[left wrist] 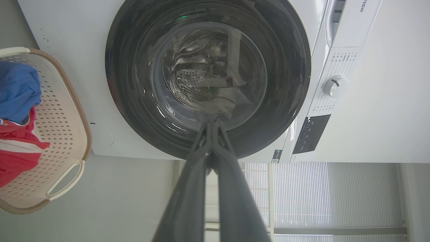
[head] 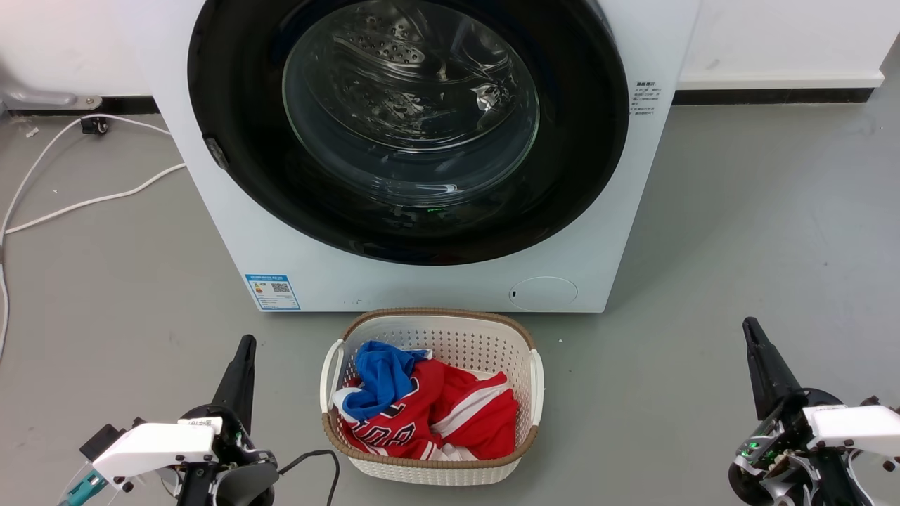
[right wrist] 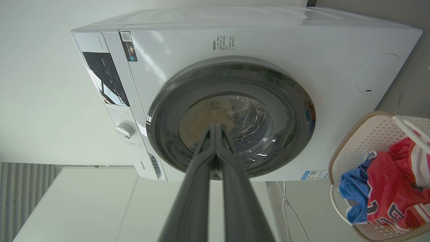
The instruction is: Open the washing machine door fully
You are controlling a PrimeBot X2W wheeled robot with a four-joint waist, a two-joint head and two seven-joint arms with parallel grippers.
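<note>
**Washing machine and both grippers, seen from the head and the two wrists.** The washing machine [head: 450, 281], a smooth white box, is standing on the matt grey floor [head: 738, 211] at the far side. The washing machine door [head: 411, 119] is round and glossy black, with a bulging clear glass window at its centre. It is sitting shut, flush against the machine's front. The perforated steel drum [head: 380, 49] is showing through the glass. A blue label [head: 273, 292] is sticking low on the left of the front, and a small round flap [head: 543, 293] is lying low on the right.

Just near of the machine, a white perforated plastic basket [head: 436, 314] with a woven brown rim is holding a crumpled red jersey [head: 457, 418] and a blue cloth [head: 383, 376]. White cables [head: 70, 204] are trailing over the floor at the left.

The left gripper [head: 247, 339] and the right gripper [head: 749, 322] are pointing towards the machine from either side of the basket. Each is pressing its long, dark, tapering fingers together on nothing, well apart from the door.
</note>
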